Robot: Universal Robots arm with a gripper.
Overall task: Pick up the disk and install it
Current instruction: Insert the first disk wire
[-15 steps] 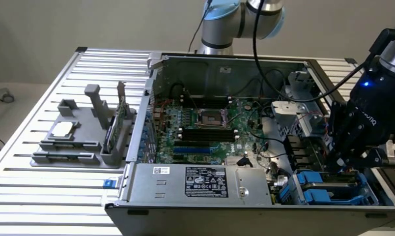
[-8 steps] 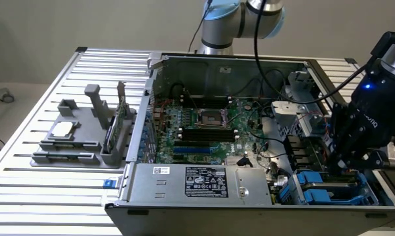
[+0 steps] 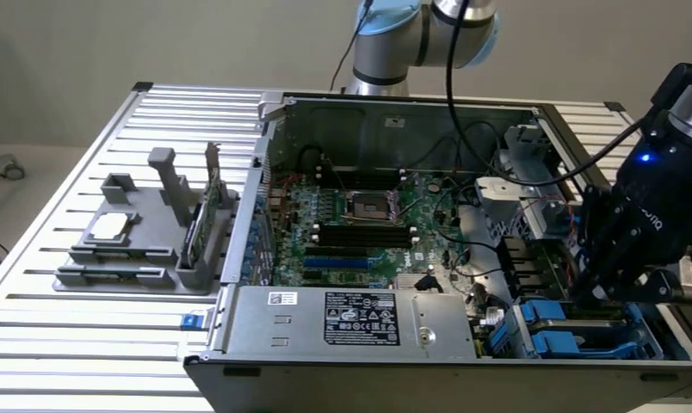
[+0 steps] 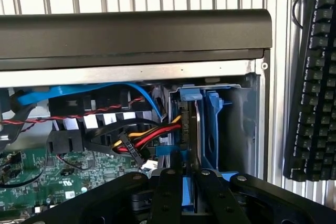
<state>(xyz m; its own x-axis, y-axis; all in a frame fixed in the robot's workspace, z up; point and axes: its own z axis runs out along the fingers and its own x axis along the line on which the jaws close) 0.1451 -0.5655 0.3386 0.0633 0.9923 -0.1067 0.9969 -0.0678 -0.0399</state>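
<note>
Table [image 3: 47, 267] of ribbed metal slats carries everything; on it the open computer case [image 3: 404, 112] lies with its side off, the green motherboard [image 3: 358, 228] showing inside and the grey power supply box [image 3: 358, 320] along the near edge; off to the exterior view's left a grey parts stand [image 3: 133, 241] holds a small square chip [image 3: 108, 228] and an upright green card [image 3: 205, 225]; in the wrist view a black keyboard [image 4: 315, 77] rests on the slats outside the case wall; the arm's black gripper [image 3: 610, 292] is down in the case at the exterior view's right, right over the blue drive bays [image 3: 565, 331]; jaws narrow, pinched on the blue-railed edge of the disk [image 4: 186, 192], which stands on edge between the fingers [image 4: 168, 195] at the mouth of the blue bay; red, yellow and black cables [image 4: 152, 132] bunch just beside it.
</note>
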